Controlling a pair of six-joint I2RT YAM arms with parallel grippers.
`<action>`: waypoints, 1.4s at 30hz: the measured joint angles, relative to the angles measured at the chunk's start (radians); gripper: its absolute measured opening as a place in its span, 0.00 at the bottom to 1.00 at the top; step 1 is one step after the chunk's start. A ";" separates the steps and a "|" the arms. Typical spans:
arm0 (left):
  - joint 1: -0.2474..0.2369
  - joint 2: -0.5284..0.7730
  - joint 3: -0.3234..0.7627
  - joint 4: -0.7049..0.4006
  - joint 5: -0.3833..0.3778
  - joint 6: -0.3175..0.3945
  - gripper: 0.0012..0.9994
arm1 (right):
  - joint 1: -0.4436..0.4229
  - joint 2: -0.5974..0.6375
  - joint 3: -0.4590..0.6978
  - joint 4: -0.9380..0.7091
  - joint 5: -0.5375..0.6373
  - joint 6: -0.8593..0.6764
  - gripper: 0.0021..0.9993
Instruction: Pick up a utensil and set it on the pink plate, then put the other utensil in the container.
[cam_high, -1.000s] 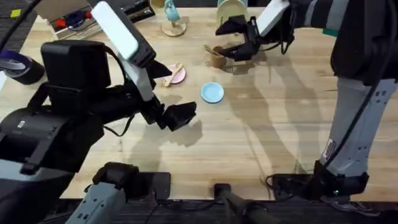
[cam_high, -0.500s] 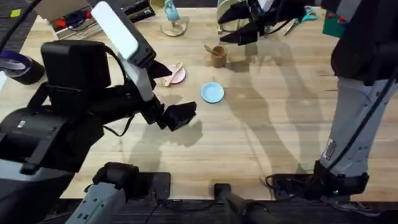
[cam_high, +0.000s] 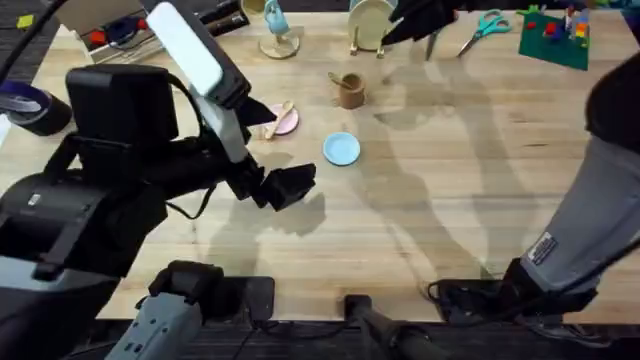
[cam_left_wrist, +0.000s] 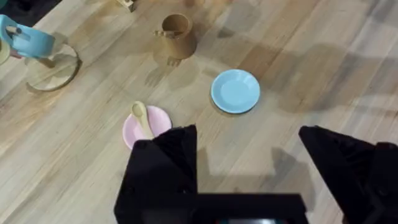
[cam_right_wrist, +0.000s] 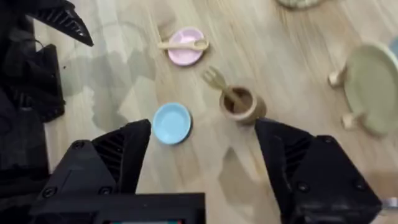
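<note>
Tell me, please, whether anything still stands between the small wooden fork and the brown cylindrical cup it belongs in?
Nothing visible does. The pale wooden fork already stands handle-down in the brown cylindrical cup, tines sticking out over the rim. The light blue round plate lies apart on the wooden table, touching neither.

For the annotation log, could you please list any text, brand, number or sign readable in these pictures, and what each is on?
None can be read.
The small white label on the right arm's grey link: too blurred to read.
The pale pink round plate, light blue round plate and brown cylindrical cup: unmarked.
</note>
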 joint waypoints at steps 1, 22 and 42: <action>0.000 0.000 0.000 0.000 0.000 0.000 0.99 | 0.000 -0.015 0.000 -0.009 0.021 0.025 1.00; 0.000 0.000 0.000 0.000 0.000 0.000 0.99 | 0.093 -0.272 -0.023 -0.218 0.411 0.369 1.00; 0.000 0.000 0.000 0.000 0.000 0.000 0.99 | 0.088 -1.130 -0.880 0.192 0.620 0.672 1.00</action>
